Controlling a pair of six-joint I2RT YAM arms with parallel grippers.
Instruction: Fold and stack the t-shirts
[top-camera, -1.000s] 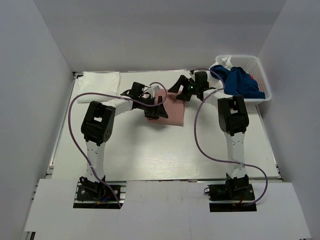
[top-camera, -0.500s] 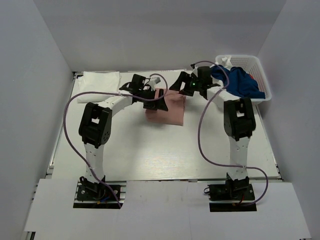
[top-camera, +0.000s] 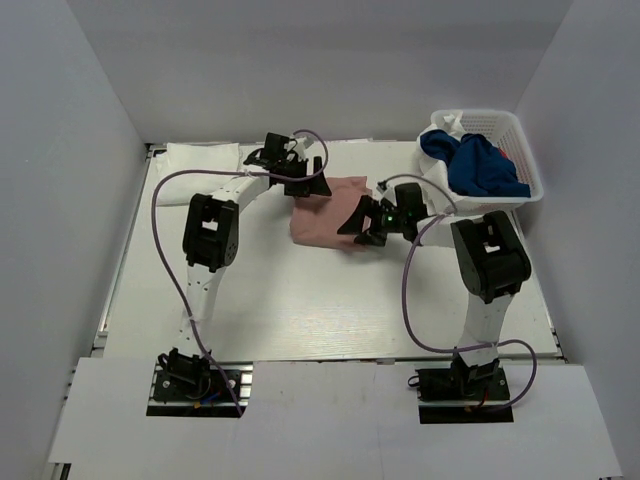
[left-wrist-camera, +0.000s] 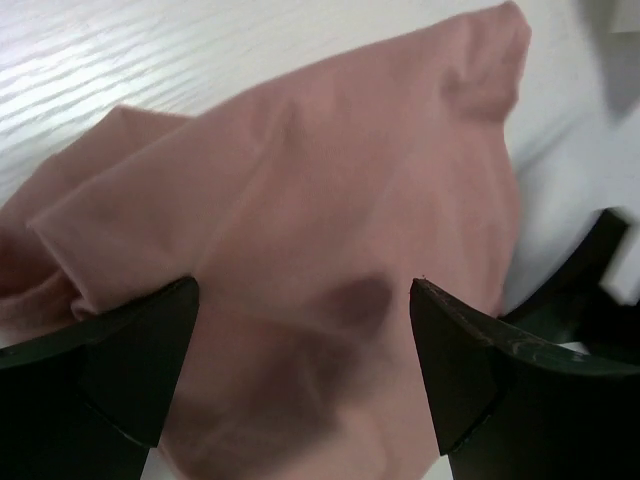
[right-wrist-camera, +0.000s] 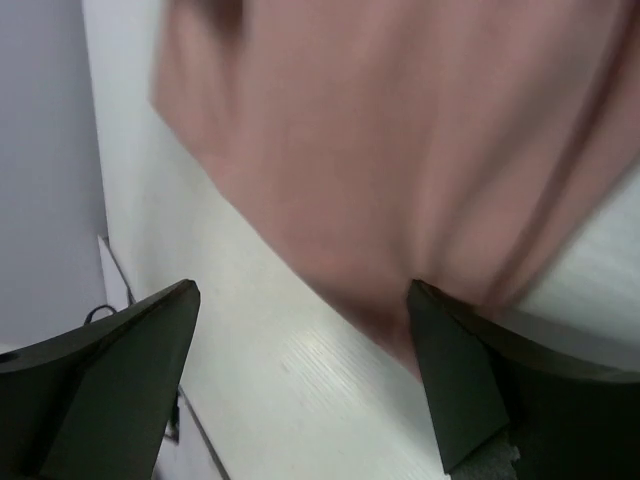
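Here we go: my left gripper is poised right over the dusty pink t-shirt, jaws spread wide with nothing pinched between them. From the left wrist the pink cloth fills the whole gap between my two black fingers; it is rumpled, with a soft ridge running across it and a shadow pooled in the middle. From above, this gripper sits at the far left edge of the shirt. On the other side, my right gripper is down at the shirt's near right corner, also wide open and gripping nothing. The right wrist view is blurred, but I can make out the pink cloth ahead and the pale table between the fingers. The shirt itself lies roughly flat on the table, toward the far side and about midway across, with one arm on either side of it. In the far left corner lies a white t-shirt, folded flat and well apart from the pink one. At the far right stands the white mesh basket, holding a navy blue t-shirt heaped up and spilling over its near rim. A scrap of white cloth pokes up at the basket's far left corner. Whether that scrap is a shirt, I cannot tell from here.
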